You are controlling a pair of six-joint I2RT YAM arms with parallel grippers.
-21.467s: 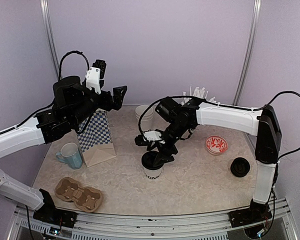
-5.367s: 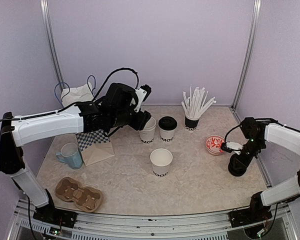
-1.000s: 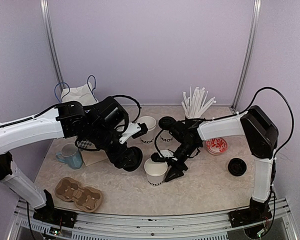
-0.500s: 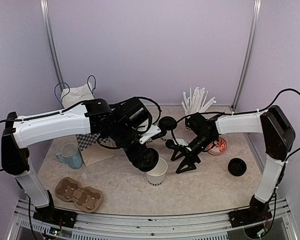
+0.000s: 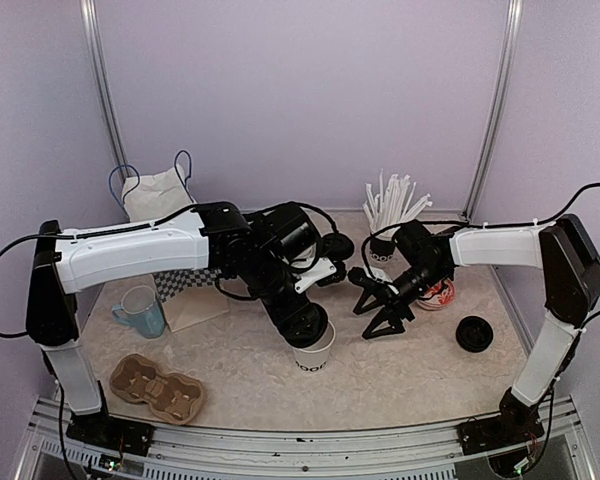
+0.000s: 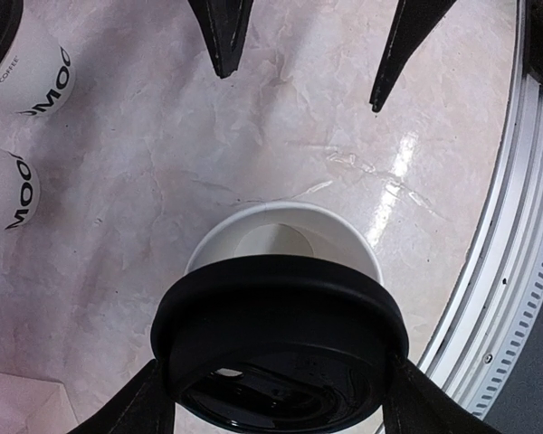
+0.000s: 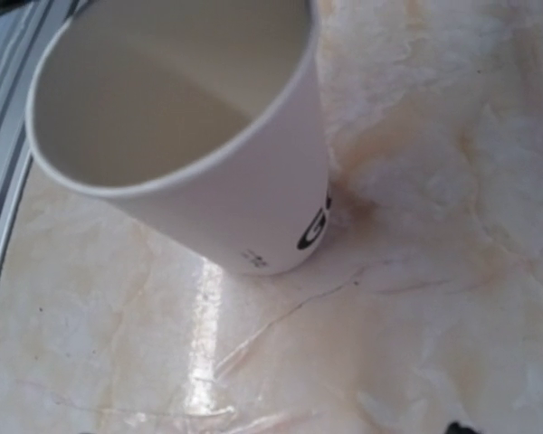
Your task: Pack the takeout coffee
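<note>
Capping the cup
My left end effector (image 6: 279, 398) grips the black lid (image 6: 281, 334) above the open cup (image 6: 281, 237) — right end effector (image 5: 372, 318) spread, clear.

top view: high above the near edge of the table (image 5: 430, 370), looking down across it to the back. left wrist: straight down, close over the open cup (image 6: 281, 237), with the black lid (image 6: 281, 353) in the foreground. right wrist: low, very near that cup's side. all three share the cup.
</note>
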